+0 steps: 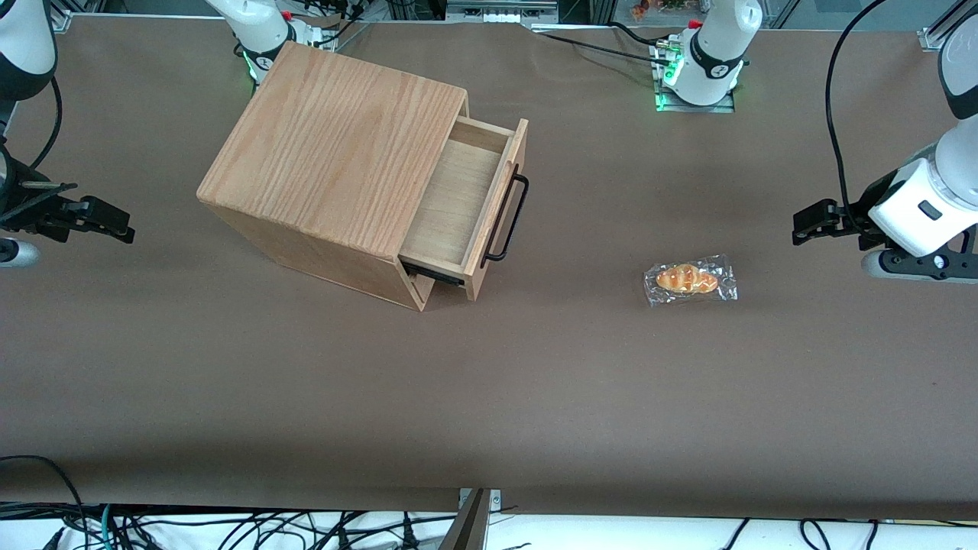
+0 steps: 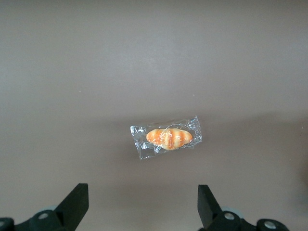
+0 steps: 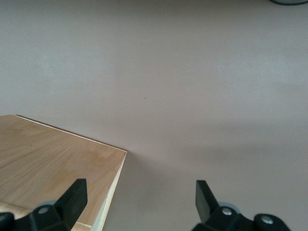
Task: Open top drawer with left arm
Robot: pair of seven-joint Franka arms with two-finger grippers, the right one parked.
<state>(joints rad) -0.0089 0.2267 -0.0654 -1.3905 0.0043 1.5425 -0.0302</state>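
Note:
The wooden cabinet stands on the brown table. Its top drawer is pulled partly out, and the pale wood inside it shows bare. The thin black bar handle on the drawer front has nothing touching it. The left arm hangs toward the working arm's end of the table, well away from the cabinet. Its gripper is open above bare table, with nothing between the fingers.
A wrapped bread roll in clear plastic lies on the table between the drawer front and the gripper. Both arms' bases stand at the table edge farthest from the front camera. Cables run along the nearest edge.

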